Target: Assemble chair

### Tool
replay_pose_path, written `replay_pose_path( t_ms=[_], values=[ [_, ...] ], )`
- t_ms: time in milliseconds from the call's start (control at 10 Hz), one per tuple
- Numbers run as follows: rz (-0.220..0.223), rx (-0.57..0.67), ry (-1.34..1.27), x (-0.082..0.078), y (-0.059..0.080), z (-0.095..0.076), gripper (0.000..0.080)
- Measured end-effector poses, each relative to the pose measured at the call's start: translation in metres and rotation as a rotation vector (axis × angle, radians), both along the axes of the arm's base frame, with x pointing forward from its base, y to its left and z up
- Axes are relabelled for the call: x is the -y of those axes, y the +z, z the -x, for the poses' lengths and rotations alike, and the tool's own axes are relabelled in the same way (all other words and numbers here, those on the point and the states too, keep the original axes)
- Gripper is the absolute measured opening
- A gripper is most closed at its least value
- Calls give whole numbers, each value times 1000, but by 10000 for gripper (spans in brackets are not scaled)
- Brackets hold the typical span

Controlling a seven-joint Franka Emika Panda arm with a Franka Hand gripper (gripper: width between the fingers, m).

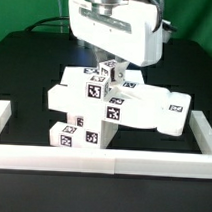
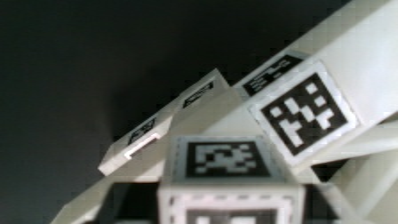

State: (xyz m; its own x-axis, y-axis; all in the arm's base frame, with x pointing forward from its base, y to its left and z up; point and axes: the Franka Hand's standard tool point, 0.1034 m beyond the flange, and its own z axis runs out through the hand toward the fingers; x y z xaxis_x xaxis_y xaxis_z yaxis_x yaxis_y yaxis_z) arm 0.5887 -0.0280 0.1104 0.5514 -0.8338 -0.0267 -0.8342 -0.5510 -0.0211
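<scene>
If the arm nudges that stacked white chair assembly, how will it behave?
The chair assembly looks rigid: blocky slabs, no flex. It seems likely to tip, since parts stack high and overhang toward the exterior view's right. Its matte faces probably grip rather than slip on the table.

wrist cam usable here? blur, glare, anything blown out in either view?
Wrist view: soft overall, the nearest marker tag blurred, the larger tag sharper and readable, black background, no glare. Exterior view: sharper, even light, chair parts bright white but tags legible; the gripper is visible.
</scene>
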Motion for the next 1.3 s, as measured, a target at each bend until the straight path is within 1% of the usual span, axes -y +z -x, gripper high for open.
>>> replay_pose_path(
  t_ms=[100, 200, 300, 400, 600, 800, 900, 1100, 1300],
  values=[
    [1, -1, 30, 0, 0, 0, 454],
    [5, -5, 77, -1, 0, 1, 609],
    [5, -2, 137, -1, 0, 0, 609],
    [6, 0, 223, -3, 0, 0, 643],
    [13, 2, 455, -4, 0, 1, 643],
    [17, 12, 620, -8, 0, -1, 649],
    [28, 6, 730, -9, 0, -1, 649],
    [33, 3, 899, -11, -1, 0, 649],
    [34, 1, 1052, -7, -1, 0, 649]
  ],
)
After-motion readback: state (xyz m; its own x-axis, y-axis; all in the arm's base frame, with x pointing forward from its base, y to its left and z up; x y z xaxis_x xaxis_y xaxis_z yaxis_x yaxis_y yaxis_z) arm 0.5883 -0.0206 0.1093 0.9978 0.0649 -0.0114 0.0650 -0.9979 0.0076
